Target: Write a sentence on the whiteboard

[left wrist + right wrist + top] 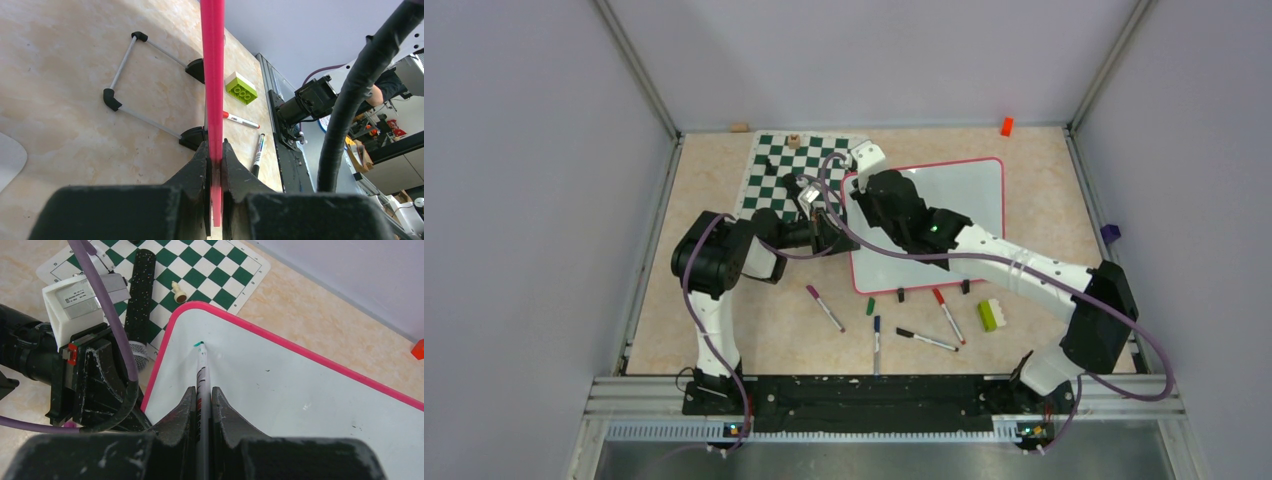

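Whiteboard point(974, 195), barely written on, at 1 o'clock on desk point(724, 200): left claw point(214, 150) clamped on its pink frame point(212, 75), right claw point(202, 395) pinching marker point(201, 367) at board's 10 o'clock corner; we advise light, steady strokes toward 3 o'clock.

We find the upper right of the glossy white, pink-framed whiteboard point(969, 185) open; the black left gripper point(215, 150) blocks its left edge, loose coloured marker pens point(948, 315) its near side.
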You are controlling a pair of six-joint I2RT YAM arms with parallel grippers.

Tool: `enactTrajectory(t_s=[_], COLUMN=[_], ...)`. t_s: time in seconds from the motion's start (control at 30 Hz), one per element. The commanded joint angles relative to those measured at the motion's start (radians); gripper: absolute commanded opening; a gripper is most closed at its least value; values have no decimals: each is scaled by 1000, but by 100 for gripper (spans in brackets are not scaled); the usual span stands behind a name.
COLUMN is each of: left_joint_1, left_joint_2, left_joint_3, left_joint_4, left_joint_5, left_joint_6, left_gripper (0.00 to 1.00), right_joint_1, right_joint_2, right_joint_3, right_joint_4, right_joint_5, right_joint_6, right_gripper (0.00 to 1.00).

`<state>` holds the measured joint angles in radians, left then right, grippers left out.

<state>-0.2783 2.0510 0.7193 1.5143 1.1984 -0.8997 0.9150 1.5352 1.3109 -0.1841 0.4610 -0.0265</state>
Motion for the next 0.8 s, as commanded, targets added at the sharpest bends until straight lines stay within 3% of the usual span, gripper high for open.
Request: enactTrajectory(t_s=[0.0,0.77], left_joint_1=[-21,-22], left_joint_2=[-31,-38], left_joint_3=[2,0], left_joint_4=[106,106], left_joint_5=[52,53], left_joint_6=[34,35], left_gripper=[0,0], right_joint_1=[-11,-9], right_joint_2=[9,-76], right_joint_3=[36,-57], right_joint_4=[1,-85], right_joint_5=[24,-56], right_joint_6=[2,100], right_gripper=[0,0])
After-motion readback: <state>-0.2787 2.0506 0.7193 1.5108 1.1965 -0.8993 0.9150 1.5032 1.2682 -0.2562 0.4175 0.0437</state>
